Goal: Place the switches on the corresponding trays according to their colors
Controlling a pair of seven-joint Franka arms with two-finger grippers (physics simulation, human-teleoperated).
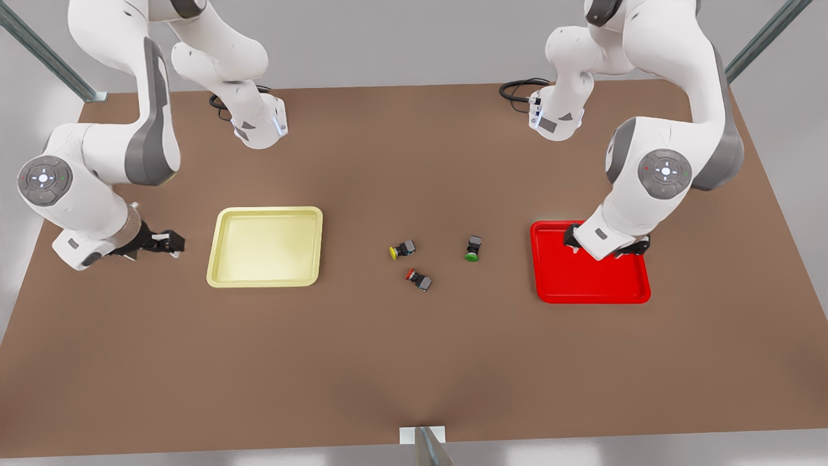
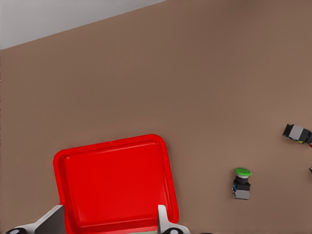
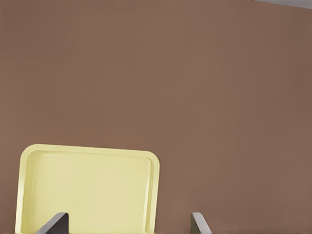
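The yellow switch (image 1: 402,249) and the red switch (image 1: 419,279) lie on their sides mid-table, close together. At the front view's left sits the pale yellow tray (image 1: 265,246), and the bright red tray (image 1: 582,285) is at that view's right. My left gripper (image 1: 605,246) hovers over the red tray's far edge, open and holding nothing; its wrist view shows the red tray (image 2: 112,180) and the red switch's grey body (image 2: 297,132). Just beyond the yellow tray's outer side, my right gripper (image 1: 169,243) is open and empty. The yellow tray (image 3: 87,190) lies before its fingers (image 3: 197,223).
A green-capped switch (image 1: 473,248) lies between the two switches and the red tray, and it appears in the left wrist view too (image 2: 242,183). Black cables (image 1: 517,90) coil at the back by the arm bases. A metal post (image 1: 427,443) stands at the front edge.
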